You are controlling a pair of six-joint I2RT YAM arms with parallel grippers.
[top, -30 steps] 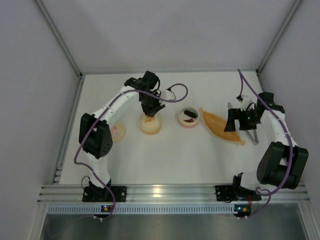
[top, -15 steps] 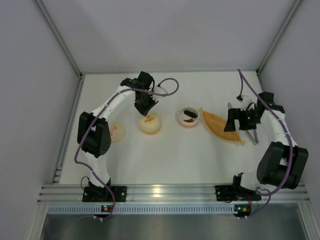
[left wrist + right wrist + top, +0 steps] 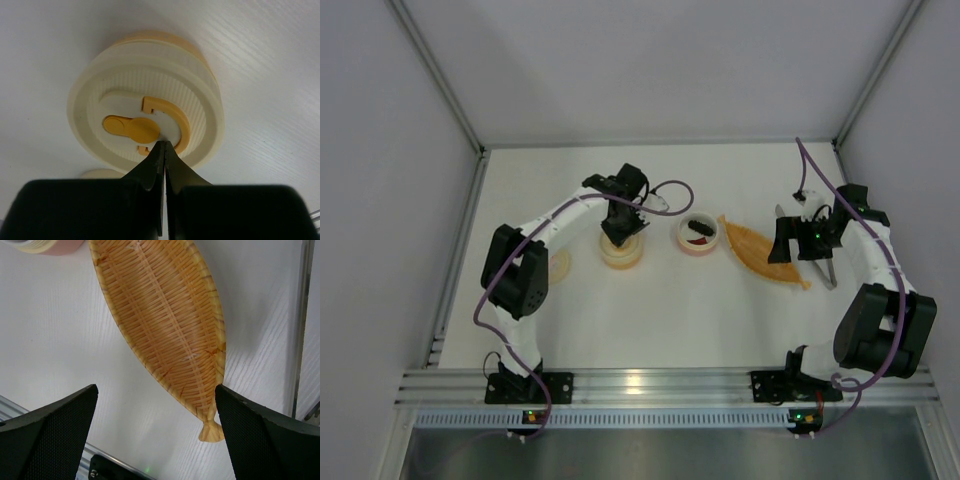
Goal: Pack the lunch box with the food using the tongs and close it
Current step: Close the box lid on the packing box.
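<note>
- Closing looks to be the step in hand: the left gripper, fingers pressed together into a single point, rests its tip on the middle of the cream lid sitting on the cream box.
- At 3 o'clock of that box, the pink bowl stands uncovered, with the food in it: a dark sausage-like piece and a red bit.
- At 3 o'clock of the bowl lies the wicker tray. The right gripper hangs over it with its fingers spread wide, holding nothing.
- The tongs lie on the table at 4 o'clock of the tray, in neither gripper.
- The next move probably calls for lifting straight off the lid without dragging it, then fetching the second lid, at 9 o'clock of the cream box, for the open bowl.
- Only the left wrist view shows the fingertips touching the lid. Only the overhead view shows the bowl's contents. No view shows what the closed box holds.
</note>
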